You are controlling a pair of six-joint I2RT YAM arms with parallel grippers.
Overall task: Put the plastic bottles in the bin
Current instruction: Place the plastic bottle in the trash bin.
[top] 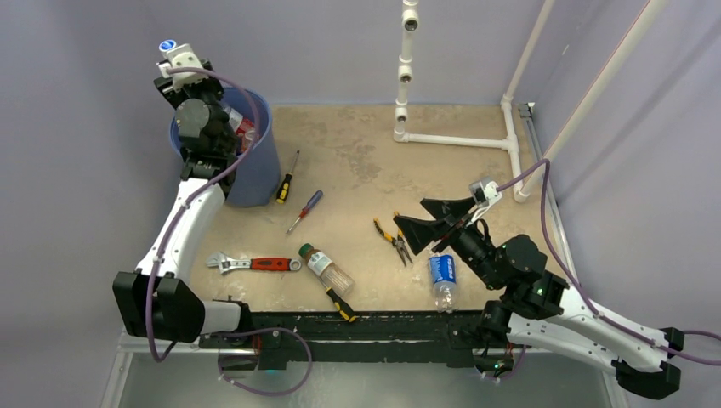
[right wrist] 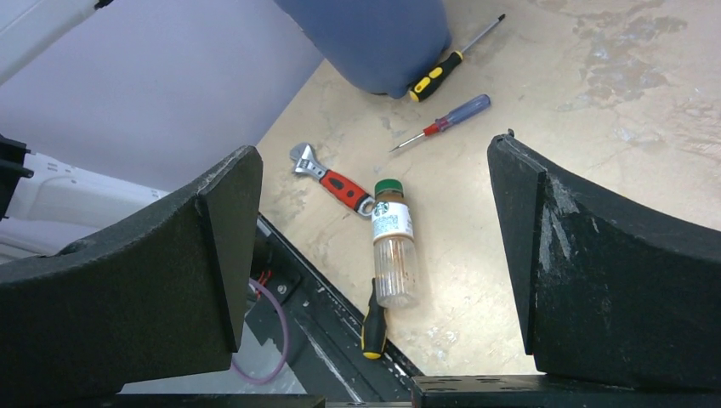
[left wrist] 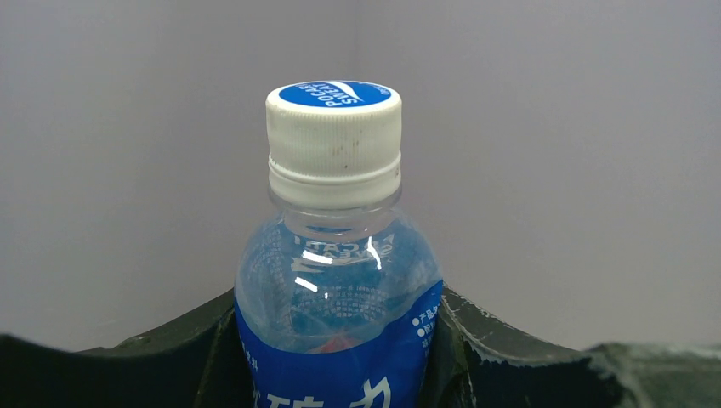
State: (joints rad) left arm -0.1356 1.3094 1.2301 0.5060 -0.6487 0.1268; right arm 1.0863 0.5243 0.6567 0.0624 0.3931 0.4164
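My left gripper (top: 181, 61) is raised beside the far left rim of the blue bin (top: 252, 166) and is shut on a clear bottle with a blue label and a white cap (left wrist: 333, 127). The bottle stands upright between the fingers (left wrist: 510, 348). Its cap also shows in the top view (top: 167, 45). My right gripper (top: 422, 223) is open and empty above the table. A second blue-label bottle (top: 441, 279) lies just below and right of it. A green-capped brown bottle (top: 324, 267) lies near the front edge and shows between the open jaws in the right wrist view (right wrist: 393, 242).
A red-handled wrench (top: 255, 263), two screwdrivers (top: 286, 178) (top: 304, 211), pliers (top: 393, 240) and a black-and-yellow screwdriver (top: 341, 303) lie on the table. A white pipe frame (top: 459, 140) stands at the back right. Something red (top: 246, 129) lies inside the bin.
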